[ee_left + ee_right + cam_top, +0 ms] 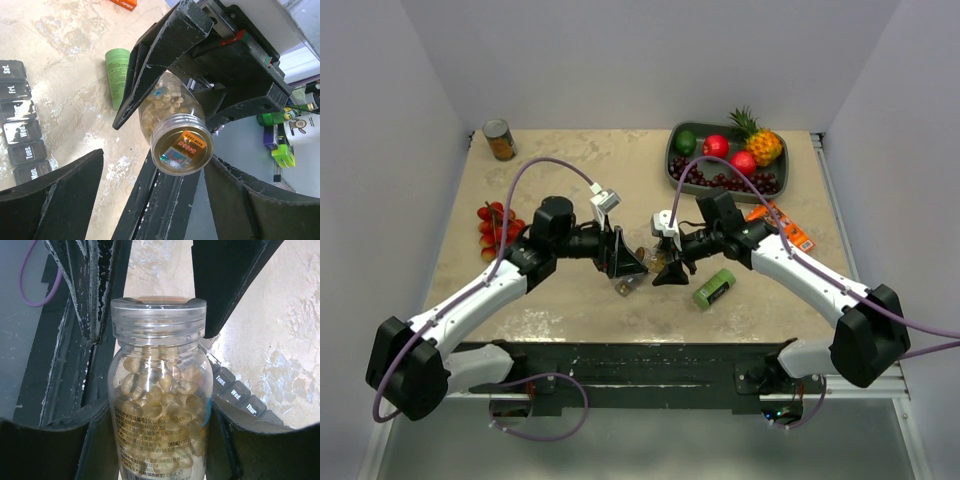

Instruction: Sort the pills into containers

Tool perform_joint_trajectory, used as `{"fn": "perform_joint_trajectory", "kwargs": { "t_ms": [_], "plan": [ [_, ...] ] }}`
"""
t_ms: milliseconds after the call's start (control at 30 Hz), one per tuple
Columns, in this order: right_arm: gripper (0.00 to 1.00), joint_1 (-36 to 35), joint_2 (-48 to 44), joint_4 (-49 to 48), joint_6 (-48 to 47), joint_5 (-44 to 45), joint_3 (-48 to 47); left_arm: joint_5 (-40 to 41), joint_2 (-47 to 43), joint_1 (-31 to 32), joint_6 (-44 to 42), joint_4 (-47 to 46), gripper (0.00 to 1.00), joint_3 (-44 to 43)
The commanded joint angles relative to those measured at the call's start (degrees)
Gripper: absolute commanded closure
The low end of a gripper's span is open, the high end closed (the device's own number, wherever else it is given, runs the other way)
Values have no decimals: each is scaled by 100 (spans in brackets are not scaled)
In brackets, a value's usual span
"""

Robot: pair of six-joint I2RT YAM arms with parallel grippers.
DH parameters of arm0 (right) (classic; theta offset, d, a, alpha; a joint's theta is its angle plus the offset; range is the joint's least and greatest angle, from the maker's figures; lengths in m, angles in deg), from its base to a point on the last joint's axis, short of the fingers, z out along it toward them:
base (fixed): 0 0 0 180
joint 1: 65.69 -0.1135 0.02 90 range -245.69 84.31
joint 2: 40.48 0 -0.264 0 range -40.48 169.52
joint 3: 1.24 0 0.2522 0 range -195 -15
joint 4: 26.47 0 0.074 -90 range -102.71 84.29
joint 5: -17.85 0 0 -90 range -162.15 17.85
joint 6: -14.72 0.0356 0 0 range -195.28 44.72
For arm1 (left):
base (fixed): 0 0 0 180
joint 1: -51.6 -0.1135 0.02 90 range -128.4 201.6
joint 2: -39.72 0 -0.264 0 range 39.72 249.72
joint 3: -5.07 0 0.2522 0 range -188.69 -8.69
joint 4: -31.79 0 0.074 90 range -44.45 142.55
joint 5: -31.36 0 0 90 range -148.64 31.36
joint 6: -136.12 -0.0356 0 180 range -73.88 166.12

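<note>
The right gripper (pixel 160 409) is clamped around the body of a clear bottle (pixel 167 107) full of amber pills (pixel 150 385). It holds the bottle up off the table (pixel 65 60), near the front middle. The bottle lies roughly level, its long axis running between the two arms and its cap (pixel 182 150) facing the left gripper (pixel 156 157). That gripper's jaws are spread wide on either side of the cap. The grey pill organizer (pixel 20 132) lies on the table close by.
</note>
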Motion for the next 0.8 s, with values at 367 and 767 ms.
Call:
{"fn": "perform_joint_trajectory", "kwargs": {
  "t_ms": [367, 767],
  "plan": [
    [98, 33, -252, -194, -2, -225, -175, -170, -758, -37, -92, 414, 14, -111],
    [98, 86, -279, -159, -63, -190, -183, 585, -1699, -493, 435, 547, 5, 3]
  ]
}}
